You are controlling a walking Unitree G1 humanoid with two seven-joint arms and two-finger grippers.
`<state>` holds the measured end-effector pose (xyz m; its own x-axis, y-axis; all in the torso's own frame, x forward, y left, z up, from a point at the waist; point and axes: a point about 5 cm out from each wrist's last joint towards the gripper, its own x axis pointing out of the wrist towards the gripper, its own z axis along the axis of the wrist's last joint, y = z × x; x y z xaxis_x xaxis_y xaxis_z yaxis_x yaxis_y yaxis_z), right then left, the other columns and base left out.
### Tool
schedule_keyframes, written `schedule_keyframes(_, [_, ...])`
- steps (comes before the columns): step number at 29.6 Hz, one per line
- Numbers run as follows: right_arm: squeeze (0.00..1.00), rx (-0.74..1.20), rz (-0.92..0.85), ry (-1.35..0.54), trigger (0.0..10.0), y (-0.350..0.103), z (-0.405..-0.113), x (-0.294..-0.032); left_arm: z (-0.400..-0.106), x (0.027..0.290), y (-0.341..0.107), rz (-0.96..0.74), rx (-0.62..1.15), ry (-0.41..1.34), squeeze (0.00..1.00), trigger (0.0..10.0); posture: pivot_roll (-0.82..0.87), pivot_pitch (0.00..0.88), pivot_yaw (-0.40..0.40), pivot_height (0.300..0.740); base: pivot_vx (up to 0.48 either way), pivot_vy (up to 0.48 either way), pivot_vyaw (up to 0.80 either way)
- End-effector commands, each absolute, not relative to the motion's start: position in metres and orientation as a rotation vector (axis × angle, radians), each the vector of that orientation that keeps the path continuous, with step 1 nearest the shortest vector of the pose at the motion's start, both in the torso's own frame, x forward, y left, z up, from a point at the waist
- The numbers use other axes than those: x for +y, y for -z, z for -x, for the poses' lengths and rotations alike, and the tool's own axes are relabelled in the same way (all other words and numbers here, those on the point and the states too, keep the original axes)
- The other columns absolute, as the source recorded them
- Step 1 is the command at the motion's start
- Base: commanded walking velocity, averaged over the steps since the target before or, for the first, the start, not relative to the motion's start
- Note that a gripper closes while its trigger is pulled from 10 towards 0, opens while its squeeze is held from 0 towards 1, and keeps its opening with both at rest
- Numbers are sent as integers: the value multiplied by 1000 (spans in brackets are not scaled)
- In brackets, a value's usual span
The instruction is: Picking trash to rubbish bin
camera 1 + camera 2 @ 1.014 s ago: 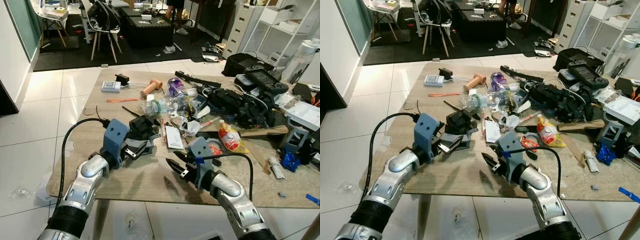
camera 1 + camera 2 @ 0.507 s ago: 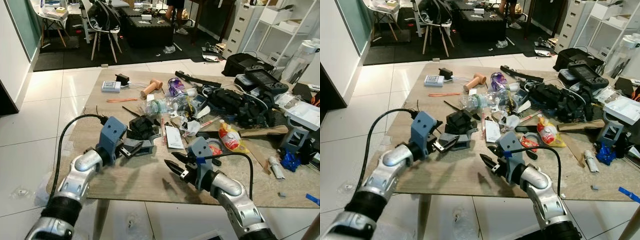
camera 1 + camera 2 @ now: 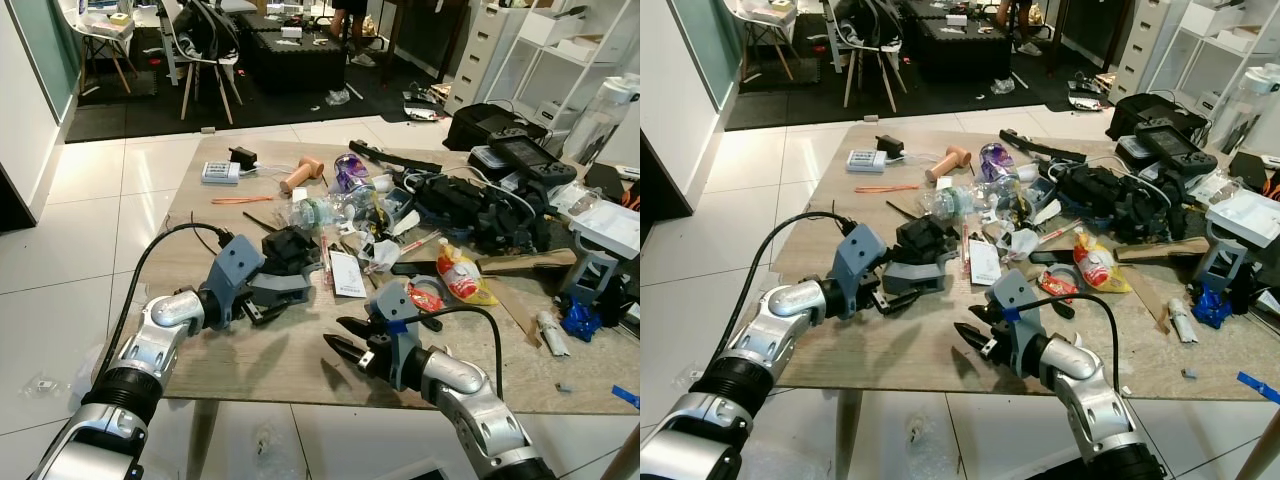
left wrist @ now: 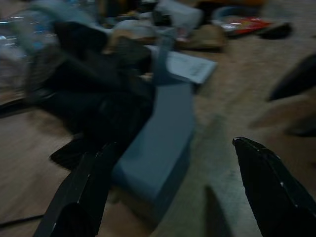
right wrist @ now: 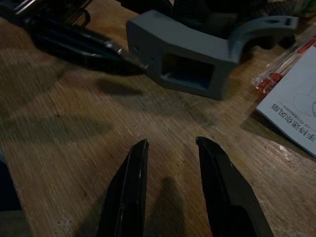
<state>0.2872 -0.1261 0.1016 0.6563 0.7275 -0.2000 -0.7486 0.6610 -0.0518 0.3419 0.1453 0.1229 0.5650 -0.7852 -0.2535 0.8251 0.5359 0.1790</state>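
1. The left gripper [image 3: 262,303] is held with fingers spread, one fingertip [image 4: 101,163] touching the grey plastic bracket [image 5: 192,61] just ahead of it.
2. The right gripper [image 3: 345,335] is held slightly parted above the wooden table [image 3: 290,350], the bracket lying just beyond its fingertips.
3. A white leaflet [image 3: 347,274] is seen beside the bracket.

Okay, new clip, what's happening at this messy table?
The robot is working at a cluttered wooden table. Its left end effector is open, reaching around a grey plastic bracket beside a black crumpled object. The right end effector hovers open above bare tabletop, holding nothing. Nothing is grasped yet.
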Motion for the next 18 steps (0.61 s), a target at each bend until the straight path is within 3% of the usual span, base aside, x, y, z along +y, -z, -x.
schedule_keyframes(1, [0, 184, 128, -839, 10000, -100, -285, -130, -342, 147, -119, -318, 173, 972, 0, 10000, -102, 65, -29, 740, 0, 0, 0])
schedule_keyframes(11, [0, 191, 130, -841, 10000, -100, -284, -130, -337, 145, -112, -319, 222, 1021, 0, 10000, -103, 68, -31, 740, 0, 0, 0])
schedule_keyframes(15, [0, 191, 131, -838, 10000, -100, -284, -130, -344, 147, -113, -344, 184, 901, 0, 10000, -103, 69, -31, 740, 0, 0, 0])
schedule_keyframes(16, [0, 191, 132, -837, 10000, -100, -284, -129, -345, 148, -113, -338, 181, 887, 0, 9686, -103, 69, -31, 740, 0, 0, 0])
schedule_keyframes(17, [0, 192, 131, -837, 10000, -100, -284, -129, -345, 148, -113, -333, 184, 879, 0, 8314, -104, 70, -31, 740, 0, 0, 0])
schedule_keyframes(18, [0, 192, 131, -837, 10000, -100, -284, -129, -345, 148, -113, -333, 184, 879, 0, 8314, -104, 70, -31, 740, 0, 0, 0])
